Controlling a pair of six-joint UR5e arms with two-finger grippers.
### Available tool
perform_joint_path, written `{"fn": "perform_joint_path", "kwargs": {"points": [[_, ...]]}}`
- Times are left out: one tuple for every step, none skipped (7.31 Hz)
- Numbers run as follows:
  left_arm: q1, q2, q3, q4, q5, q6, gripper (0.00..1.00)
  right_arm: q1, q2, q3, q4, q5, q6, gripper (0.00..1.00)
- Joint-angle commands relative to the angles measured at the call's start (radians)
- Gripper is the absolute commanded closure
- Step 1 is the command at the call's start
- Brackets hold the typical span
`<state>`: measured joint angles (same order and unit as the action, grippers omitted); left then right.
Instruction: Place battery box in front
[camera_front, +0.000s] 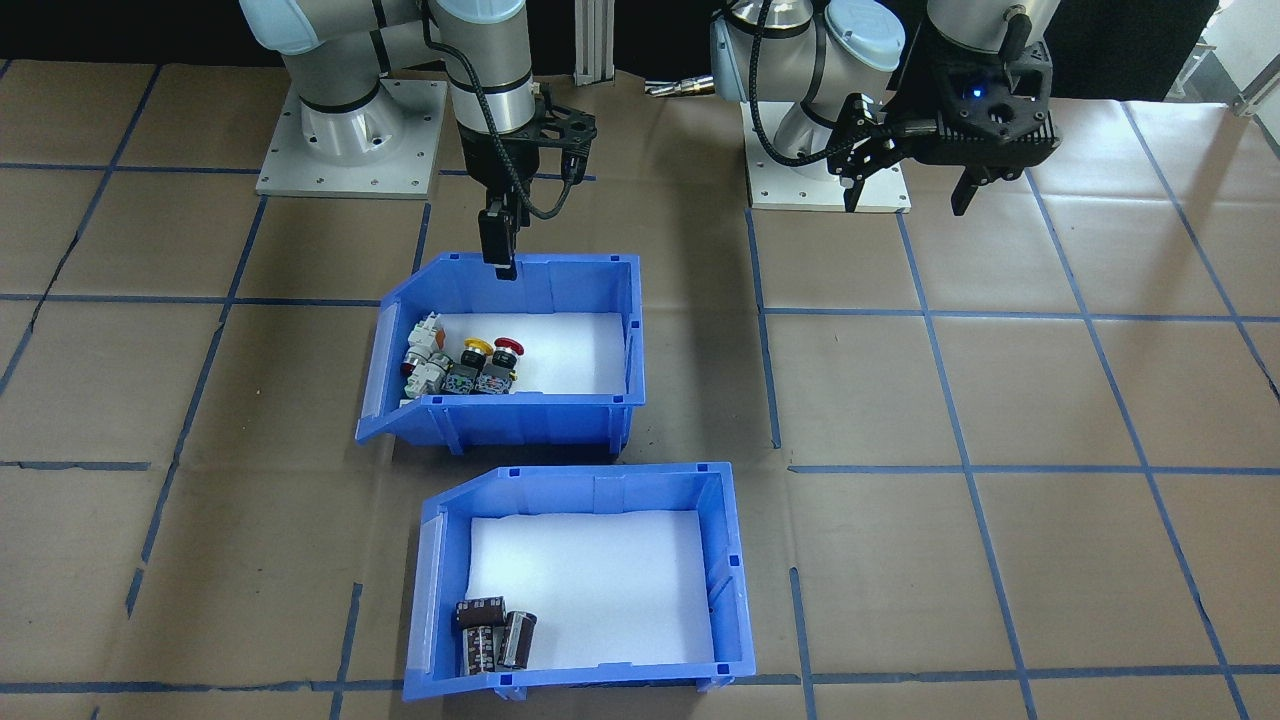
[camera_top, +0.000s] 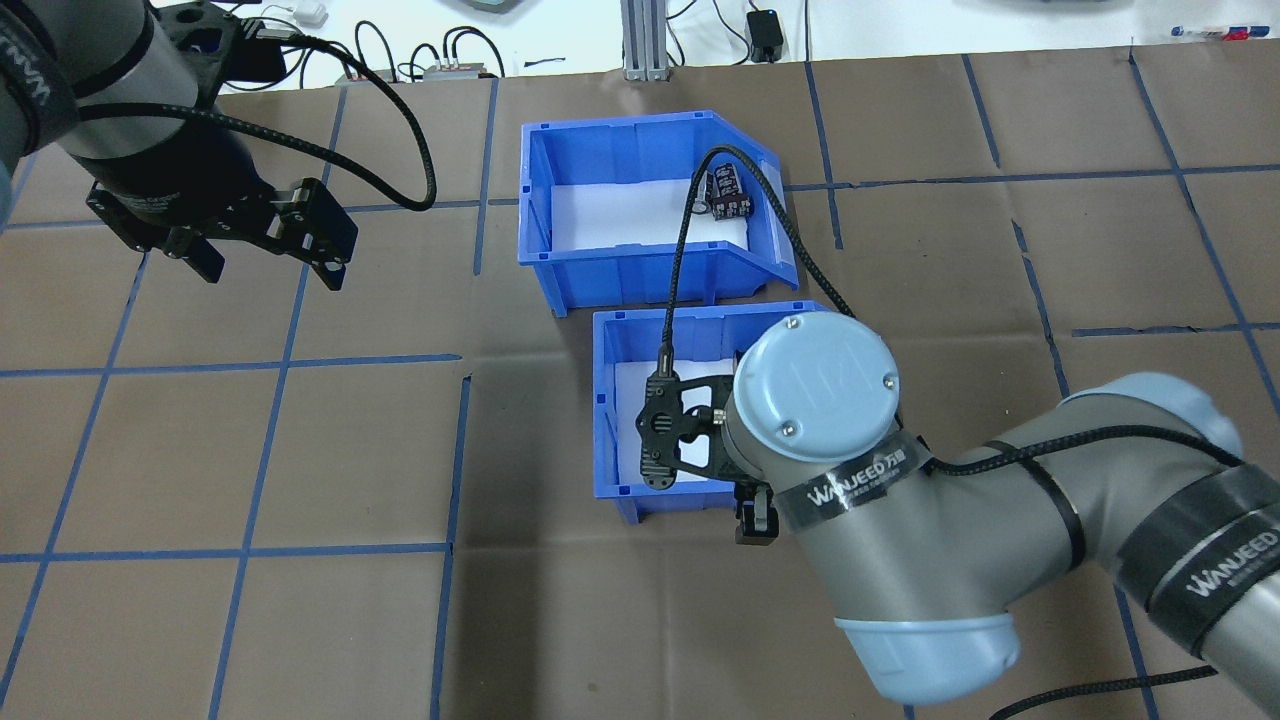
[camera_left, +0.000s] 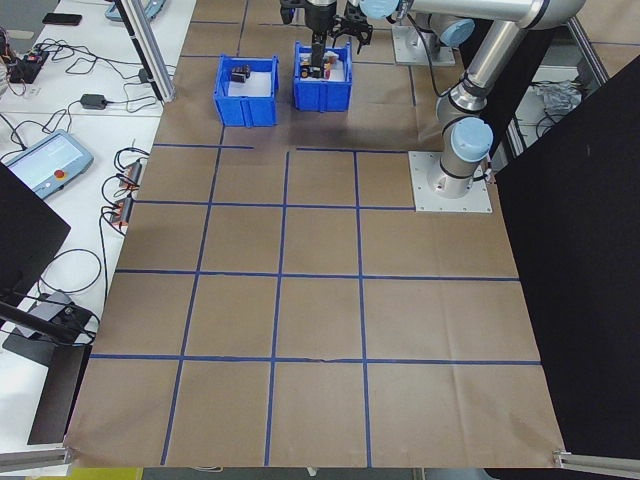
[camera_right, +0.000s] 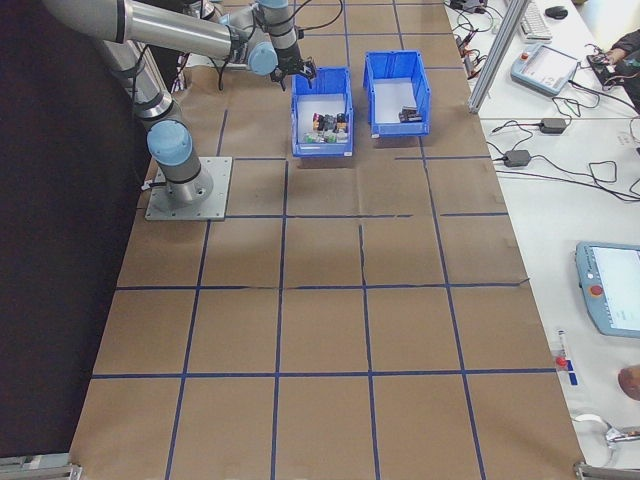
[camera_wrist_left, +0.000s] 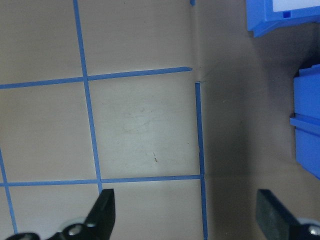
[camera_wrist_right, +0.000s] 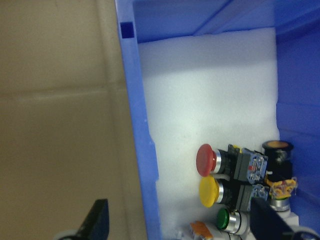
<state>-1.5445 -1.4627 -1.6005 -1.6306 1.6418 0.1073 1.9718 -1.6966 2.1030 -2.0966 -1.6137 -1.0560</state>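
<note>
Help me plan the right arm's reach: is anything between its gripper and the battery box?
Yes. The switch bin lies between the right gripper, straddling its robot-side wall, and the battery box.

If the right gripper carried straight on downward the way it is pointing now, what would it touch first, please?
Most likely the near wall of the push-button bin: the open right gripper straddles that wall, though how far above it cannot be told.

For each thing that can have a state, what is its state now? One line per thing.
Battery box: upright on the table, ungripped, a few dark cells in one corner.
Switch box: upright, its wall between the right hand's fingers.
Right hand: open, straddling the switch box's wall.
Left hand: open, empty, above the bare table.
</note>
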Motion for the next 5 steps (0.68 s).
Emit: {"fn": "perform_joint_path", "kwargs": {"points": [[0.000, -0.002, 0.001, 0.000, 0.000, 0.000, 0.00, -0.118, -0.009, -0.180, 0.298, 0.008, 0.037, 0.00], [0.000, -0.004, 0.001, 0.000, 0.000, 0.000, 0.00, -0.210, -0.011, -0.225, 0.358, 0.011, 0.103, 0.00], [0.001, -0.002, -0.001, 0.000, 0.001, 0.000, 0.00, -0.287, -0.009, -0.257, 0.366, 0.015, 0.201, 0.00], [0.000, -0.002, -0.001, 0.000, 0.000, 0.000, 0.00, -0.359, -0.011, -0.285, 0.366, 0.031, 0.338, 0.00], [0.000, -0.002, -0.001, 0.000, 0.000, 0.000, 0.00, -0.398, -0.008, -0.313, 0.362, 0.076, 0.482, 0.00]]}}
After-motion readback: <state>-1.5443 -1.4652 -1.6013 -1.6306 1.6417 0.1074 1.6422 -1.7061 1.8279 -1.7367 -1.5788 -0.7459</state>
